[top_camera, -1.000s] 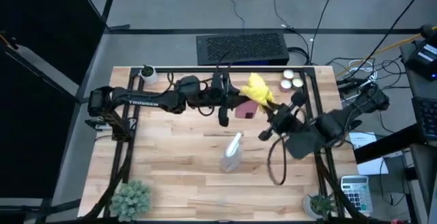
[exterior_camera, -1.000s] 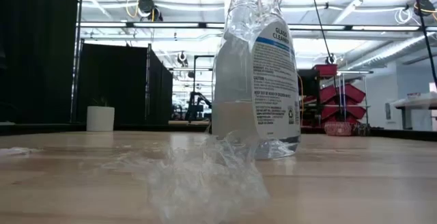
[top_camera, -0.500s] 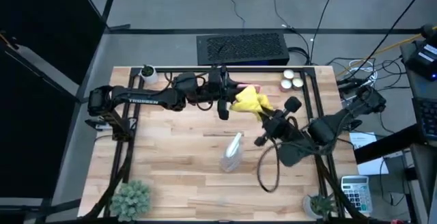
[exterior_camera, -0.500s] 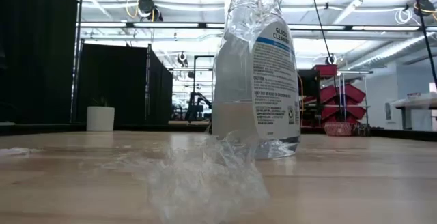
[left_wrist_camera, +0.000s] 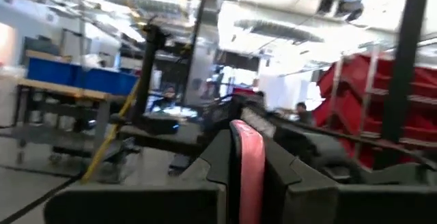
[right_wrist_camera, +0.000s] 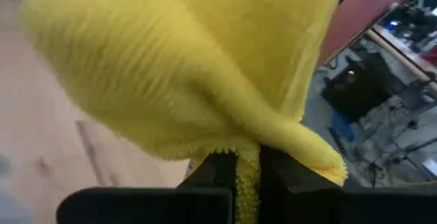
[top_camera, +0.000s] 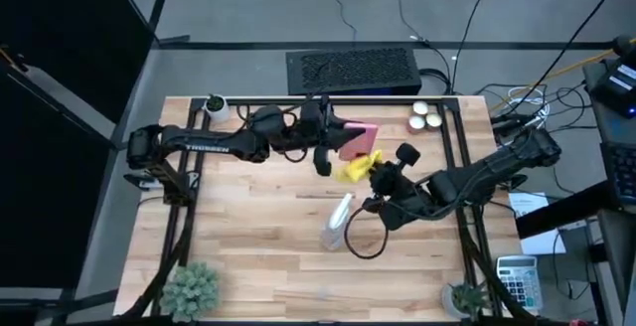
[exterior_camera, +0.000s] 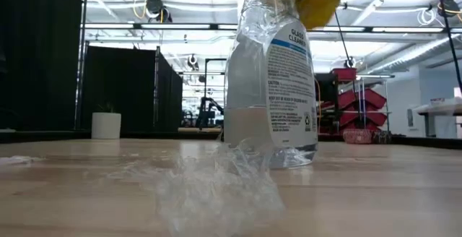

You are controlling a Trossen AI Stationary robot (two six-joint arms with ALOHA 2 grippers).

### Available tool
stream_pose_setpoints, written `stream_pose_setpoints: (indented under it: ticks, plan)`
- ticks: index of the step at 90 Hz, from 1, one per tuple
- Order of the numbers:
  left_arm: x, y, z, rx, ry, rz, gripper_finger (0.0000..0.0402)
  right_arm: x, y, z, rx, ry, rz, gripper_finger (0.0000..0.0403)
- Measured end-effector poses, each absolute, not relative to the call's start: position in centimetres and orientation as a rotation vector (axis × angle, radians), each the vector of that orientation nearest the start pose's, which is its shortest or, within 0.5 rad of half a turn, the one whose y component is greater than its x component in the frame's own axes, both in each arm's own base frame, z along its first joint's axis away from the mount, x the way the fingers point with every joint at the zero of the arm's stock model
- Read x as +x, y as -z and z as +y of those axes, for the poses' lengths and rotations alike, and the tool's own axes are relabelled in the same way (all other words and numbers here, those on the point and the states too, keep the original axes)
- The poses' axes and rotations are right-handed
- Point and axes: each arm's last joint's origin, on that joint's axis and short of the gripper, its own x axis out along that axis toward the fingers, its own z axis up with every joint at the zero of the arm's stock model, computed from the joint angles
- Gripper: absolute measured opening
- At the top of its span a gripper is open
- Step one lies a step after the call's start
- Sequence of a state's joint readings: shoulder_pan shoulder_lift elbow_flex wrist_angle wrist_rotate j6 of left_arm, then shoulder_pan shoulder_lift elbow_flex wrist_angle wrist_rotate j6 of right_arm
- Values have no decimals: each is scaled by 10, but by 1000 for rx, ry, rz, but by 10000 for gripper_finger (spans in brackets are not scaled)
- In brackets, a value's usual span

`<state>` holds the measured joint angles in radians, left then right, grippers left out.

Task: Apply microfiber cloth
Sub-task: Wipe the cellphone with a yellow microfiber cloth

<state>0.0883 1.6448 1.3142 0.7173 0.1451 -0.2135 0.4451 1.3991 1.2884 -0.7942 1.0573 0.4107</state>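
Right pincer (top_camera: 370,170) clamps cloth (top_camera: 358,166) mid-worktop toward far edge. Left pincer (top_camera: 328,147) pinches pink slab (top_camera: 358,139) upright just beside. Best approach, judged: press cloth flat to slab face, wipe evenly, clear of bottle (top_camera: 337,222).

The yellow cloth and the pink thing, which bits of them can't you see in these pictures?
- Microfiber cloth: low view cuts it off at the top edge; in the right wrist view it covers most of the picture.
- Pink item: left wrist view shows only its thin edge between the fingers.
- Cloth touching pink item: high view can't tell.
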Motion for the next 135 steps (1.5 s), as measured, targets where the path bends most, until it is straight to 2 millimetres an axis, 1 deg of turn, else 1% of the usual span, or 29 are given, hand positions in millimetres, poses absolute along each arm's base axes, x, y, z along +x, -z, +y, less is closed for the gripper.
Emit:
stream_pose_setpoints:
  ticks: [5,12,18,24,30,35,40,45,50,57,66,78,85,96,102,109,115,125,135]
  plan:
    - [377,-383,30,-163,95,-386,14,259,-352,104,-239,641,488,4]
    - [379,-380,32,-167,89,-371,14,256,-382,112,-236,628,398,4]
    - [382,-372,33,-171,81,-321,14,253,-398,112,-289,659,363,4]
    - [383,-369,32,-172,79,-309,14,254,-406,111,-331,682,357,4]
    - [381,-373,32,-165,79,-328,14,256,-407,104,-364,741,360,4]
    - [381,-375,33,-161,67,-338,14,258,-407,95,-365,782,370,4]
    - [381,-373,35,-157,48,-330,14,262,-400,86,-345,787,395,4]
    - [382,-370,36,-159,40,-313,14,267,-387,81,-298,738,431,4]
    - [383,-369,36,-156,41,-309,14,272,-371,79,-265,705,468,4]
    - [382,-370,36,-153,43,-318,14,275,-351,78,-259,705,512,4]
    - [382,-372,38,-146,37,-341,14,275,-334,77,-241,717,543,4]
    - [381,-373,40,-149,44,-344,14,269,-328,79,-214,668,619,4]
    - [380,-373,44,-133,37,-333,14,255,-329,82,-203,654,669,4]
    - [374,-376,52,-37,-3,-267,14,229,-336,84,-85,660,706,9]
    - [366,-377,57,35,-40,-185,14,218,-335,87,-22,671,730,18]
    - [359,-374,63,129,-119,-66,14,210,-331,93,44,693,752,31]
    - [347,-370,65,207,-201,88,14,206,-324,98,87,700,761,40]
    - [331,-360,65,291,-300,335,14,200,-300,103,104,709,812,49]
    - [320,-340,56,299,-327,588,14,194,-267,103,179,766,850,54]
